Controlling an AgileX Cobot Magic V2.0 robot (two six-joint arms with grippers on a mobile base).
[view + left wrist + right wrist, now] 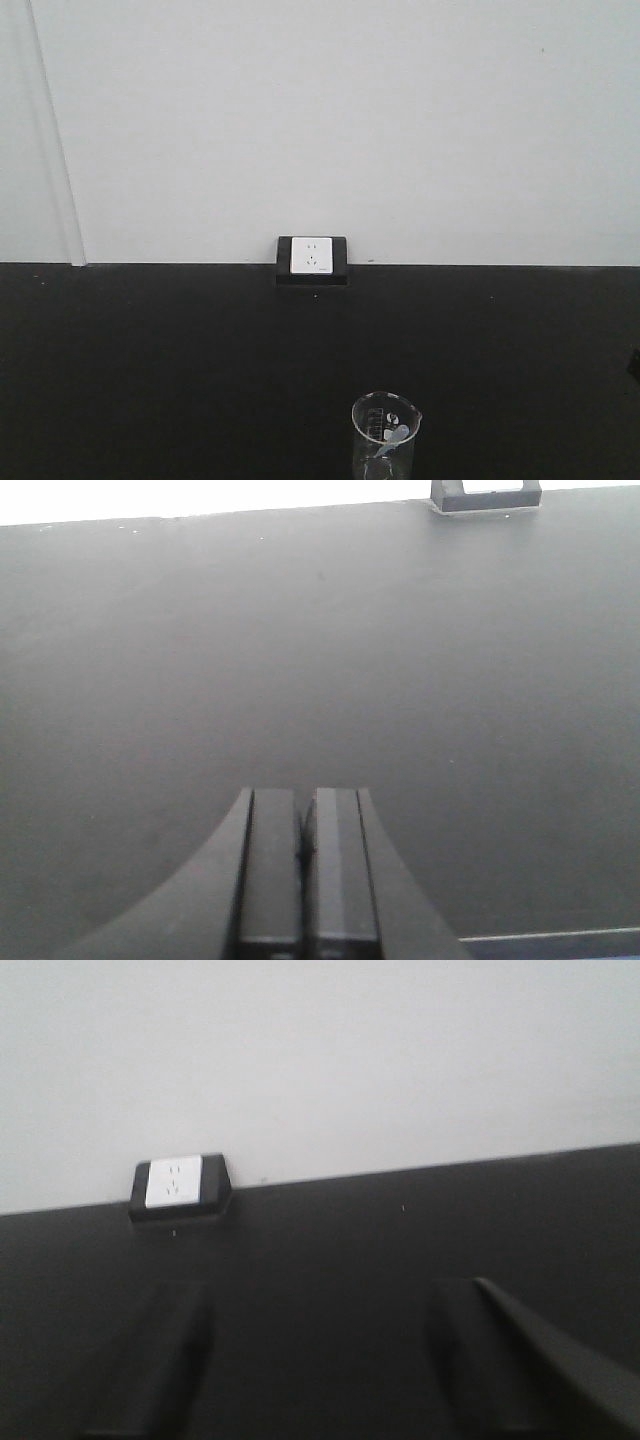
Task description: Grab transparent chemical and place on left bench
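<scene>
The transparent chemical (386,437) is a small clear glass beaker with printed marks and a dropper inside. It stands upright at the bottom middle of the front view, on a black worktop (150,360), and no gripper touches it. It shows in neither wrist view. My left gripper (306,798) is shut with nothing between its fingers and hovers over bare black surface. My right gripper (320,1295) is open wide, with only dark worktop between its fingers. The left bench is out of view.
A white wall socket in a black housing (312,260) sits where the worktop meets the white wall. The same wall socket (180,1185) is ahead and to the left in the right wrist view, and the wall socket (485,495) is at the top right in the left wrist view.
</scene>
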